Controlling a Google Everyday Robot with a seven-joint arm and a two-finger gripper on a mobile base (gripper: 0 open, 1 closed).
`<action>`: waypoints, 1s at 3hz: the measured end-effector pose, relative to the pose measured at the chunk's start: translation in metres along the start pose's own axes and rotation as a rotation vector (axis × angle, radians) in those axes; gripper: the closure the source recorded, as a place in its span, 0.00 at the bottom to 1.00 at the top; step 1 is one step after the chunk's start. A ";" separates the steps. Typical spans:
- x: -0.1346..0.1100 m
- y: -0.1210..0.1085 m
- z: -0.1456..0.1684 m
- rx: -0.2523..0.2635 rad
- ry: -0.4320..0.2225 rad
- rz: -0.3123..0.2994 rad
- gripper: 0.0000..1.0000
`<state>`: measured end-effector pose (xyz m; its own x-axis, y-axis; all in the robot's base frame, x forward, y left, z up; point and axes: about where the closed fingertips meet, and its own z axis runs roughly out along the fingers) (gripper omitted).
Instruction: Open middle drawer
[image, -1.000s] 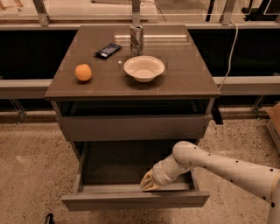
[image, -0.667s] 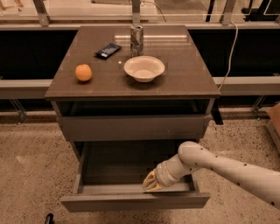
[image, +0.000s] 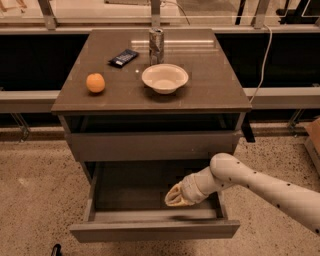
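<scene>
Since the earlier picture the pale, cream-coloured gripper (image: 175, 196) has gone a little up and back, and the round joint of the white speckled arm (image: 260, 190) has shifted slightly to the right. The wide grey-brown middle drawer (image: 155, 230) seems to stand as far out as it did. This drawer is already pulled well open. The gripper is inside it, a little right of its middle and just behind its front panel. Whether the gripper is open or closed I cannot tell.

Far up and to the left of the gripper, a round orange fruit (image: 95, 82) lies on the brown cabinet top (image: 220, 95). Further up is a flat black packet (image: 123, 57). Then come a silver metal can (image: 156, 46) and a shallow white bowl (image: 165, 78), almost straight above the gripper. Directly over the gripper hangs the taller grey front of the upper drawer (image: 150, 145).

The task looks nearly done, so the dangers are in leaving. If the gripper rises too early, it may strike the upper drawer. If it drags backward along the drawer floor, it could push the middle drawer shut again. A further hard pull could take the drawer off its runners. A jolt to the cabinet might also roll the orange fruit off.
</scene>
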<state>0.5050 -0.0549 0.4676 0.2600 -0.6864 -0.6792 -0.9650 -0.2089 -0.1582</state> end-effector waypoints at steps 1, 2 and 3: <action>0.001 -0.013 -0.015 0.081 -0.046 0.071 1.00; -0.007 -0.012 -0.041 0.176 -0.114 0.112 0.98; -0.007 -0.011 -0.036 0.162 -0.109 0.106 0.76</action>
<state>0.5154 -0.0731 0.5001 0.1601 -0.6171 -0.7704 -0.9818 -0.0189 -0.1889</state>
